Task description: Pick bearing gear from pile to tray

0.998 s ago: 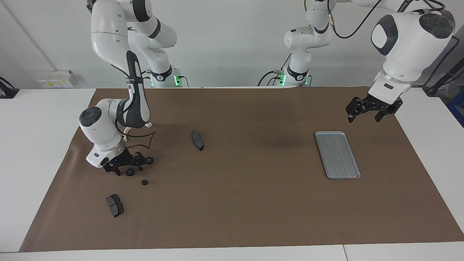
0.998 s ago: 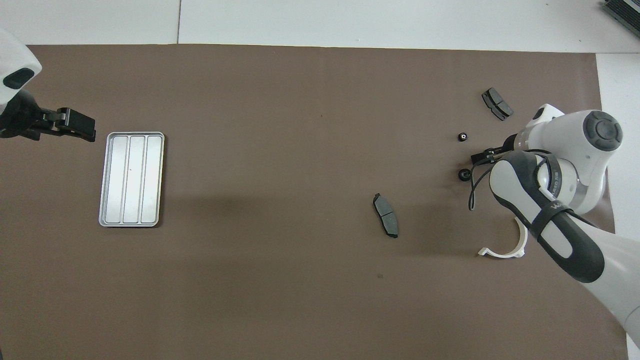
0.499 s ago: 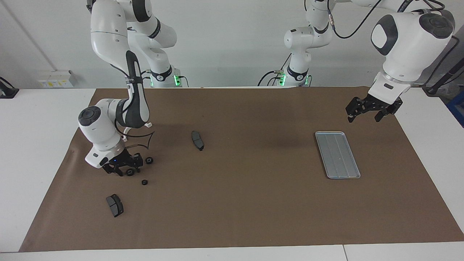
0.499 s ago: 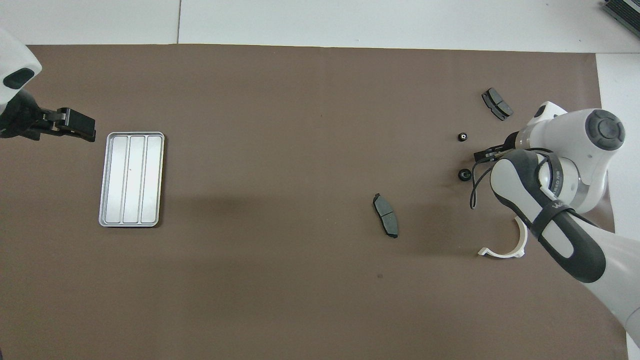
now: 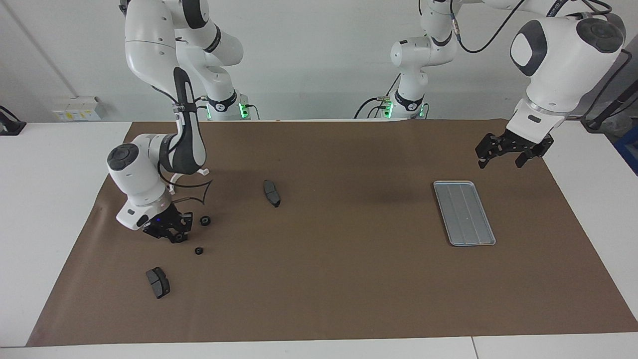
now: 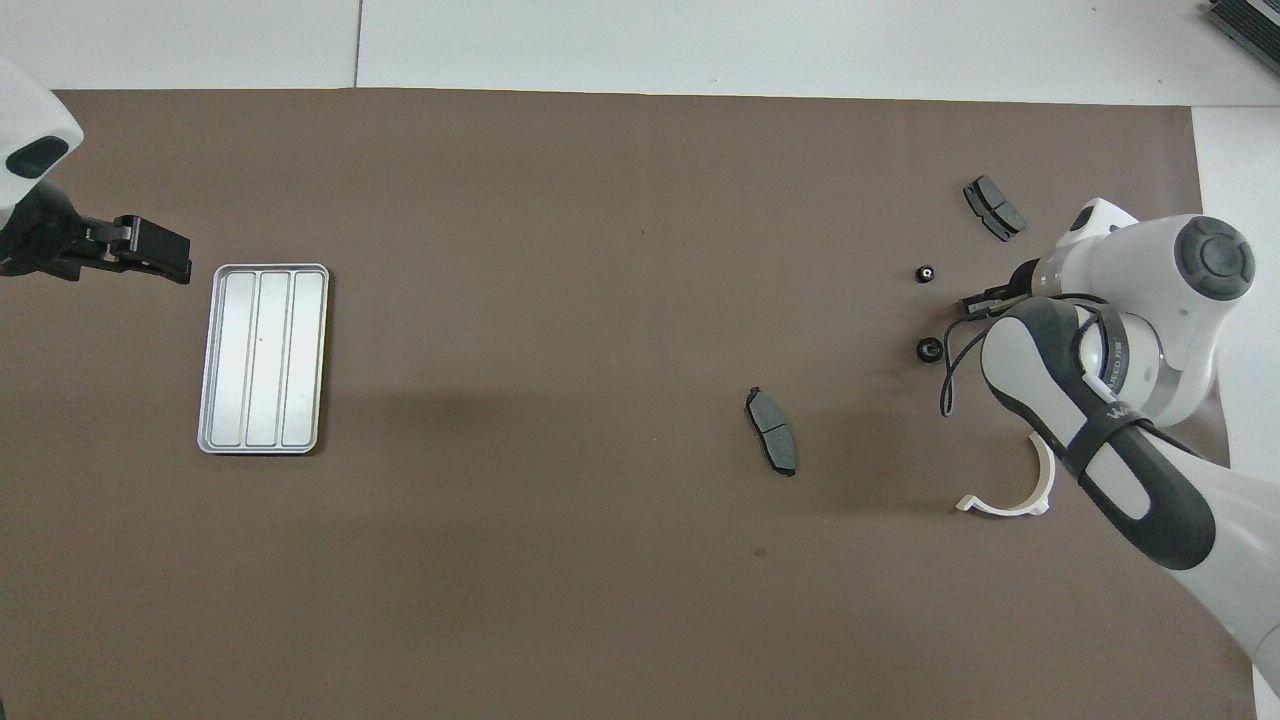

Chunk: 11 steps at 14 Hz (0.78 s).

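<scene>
Three black gears sit at the facing view's lower left. The right tool (image 5: 172, 233) is down on the tabletop (image 5: 329, 279) and looks clenched on one gear (image 5: 178, 238), with two loose gears (image 5: 205, 220) just beside it. The tray (image 5: 464, 213) lies well apart at middle right, long axis running up the frame. Above its upper corner the left tool (image 5: 513, 153) waits, released.

In the overhead view the right arm hides its tool. The tray (image 6: 263, 358) is at far left, so the carry likely crosses the whole frame.
</scene>
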{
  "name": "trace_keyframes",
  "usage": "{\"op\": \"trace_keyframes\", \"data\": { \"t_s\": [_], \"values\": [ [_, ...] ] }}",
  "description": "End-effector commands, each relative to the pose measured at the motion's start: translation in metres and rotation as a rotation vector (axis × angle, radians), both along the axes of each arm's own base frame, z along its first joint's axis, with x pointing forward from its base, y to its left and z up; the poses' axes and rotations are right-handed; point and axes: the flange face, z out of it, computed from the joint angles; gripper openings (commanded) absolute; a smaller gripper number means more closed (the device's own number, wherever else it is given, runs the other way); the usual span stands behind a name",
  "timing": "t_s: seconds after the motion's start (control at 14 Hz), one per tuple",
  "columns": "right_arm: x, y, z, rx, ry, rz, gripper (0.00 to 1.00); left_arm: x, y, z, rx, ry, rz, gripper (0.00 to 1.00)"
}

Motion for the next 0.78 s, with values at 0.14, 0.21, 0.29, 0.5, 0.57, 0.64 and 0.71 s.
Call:
{"op": "trace_keyframes", "data": {
  "t_s": [0.14,0.21,0.29,0.5,0.57,0.64,0.71],
  "values": [
    [0.004,0.004,-0.003,0.022,0.002,0.006,0.0,-0.01,0.001,0.002,-0.009,-0.002,0.014,1.0],
    [0.006,0.005,0.006,0.027,0.005,-0.001,0.0,-0.01,0.002,0.002,-0.009,-0.002,0.016,1.0],
    [0.008,0.008,0.018,0.036,0.017,-0.022,0.0,-0.01,0.001,0.002,-0.009,-0.002,0.014,1.0],
    [0.011,0.048,0.071,0.062,0.059,-0.093,0.0,-0.01,0.001,0.002,-0.009,-0.002,0.014,1.0],
    [0.011,0.068,0.086,0.063,0.064,-0.123,0.0,-0.01,0.002,0.001,-0.009,-0.001,0.016,1.0],
    [0.012,0.088,0.098,0.07,0.064,-0.157,0.0,-0.01,0.002,0.002,-0.009,-0.002,0.016,1.0],
    [0.011,0.108,0.107,0.076,0.065,-0.179,0.0,-0.01,0.002,0.002,-0.009,-0.002,0.016,1.0]
  ]
}}
